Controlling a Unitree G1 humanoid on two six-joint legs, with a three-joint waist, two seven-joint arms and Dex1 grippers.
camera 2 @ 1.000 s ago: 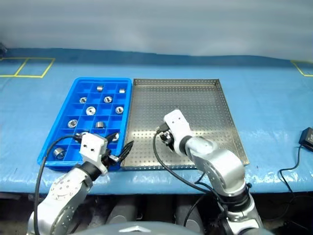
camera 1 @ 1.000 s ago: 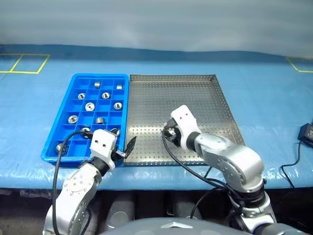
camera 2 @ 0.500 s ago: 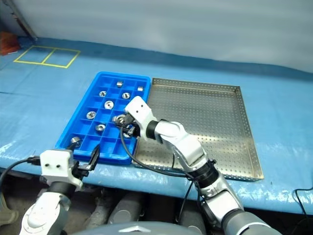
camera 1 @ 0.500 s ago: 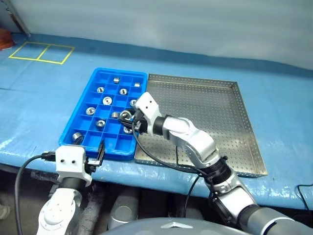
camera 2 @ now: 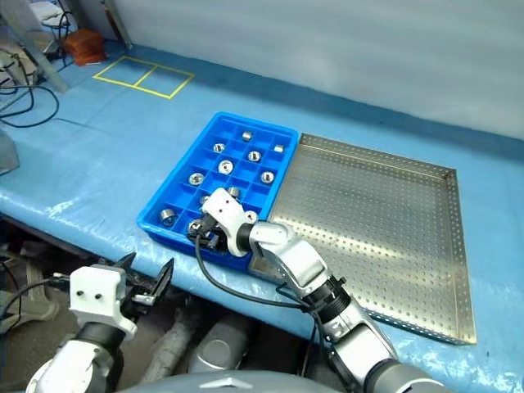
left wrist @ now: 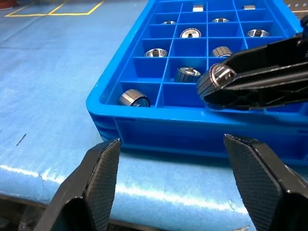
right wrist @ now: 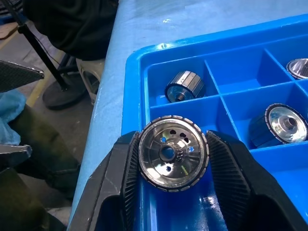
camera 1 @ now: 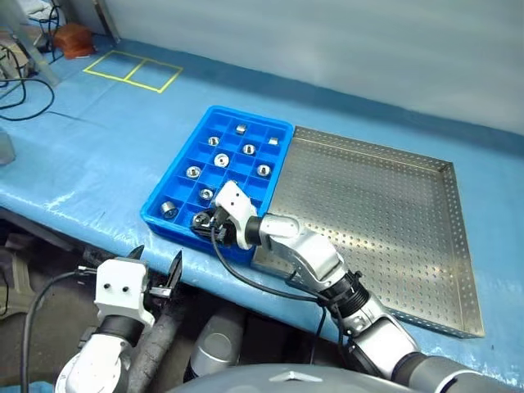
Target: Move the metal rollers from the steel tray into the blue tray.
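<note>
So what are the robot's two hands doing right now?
Left gripper: open, empty.
Right gripper: shut on a small shiny silver metal roller.

No text, label or number can be read anywhere.

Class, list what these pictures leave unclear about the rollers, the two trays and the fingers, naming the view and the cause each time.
- Left eye view: the right gripper covers the compartment of the bright blue plastic grid tray beneath it, so its contents are hidden.
- Right wrist view: the small shiny silver metal roller held in the fingers hides the compartment behind.
- Left wrist view: the picture edge cuts off the blue tray's far rows.
- Right eye view: the perforated silver-grey steel tray shows no rollers.
</note>
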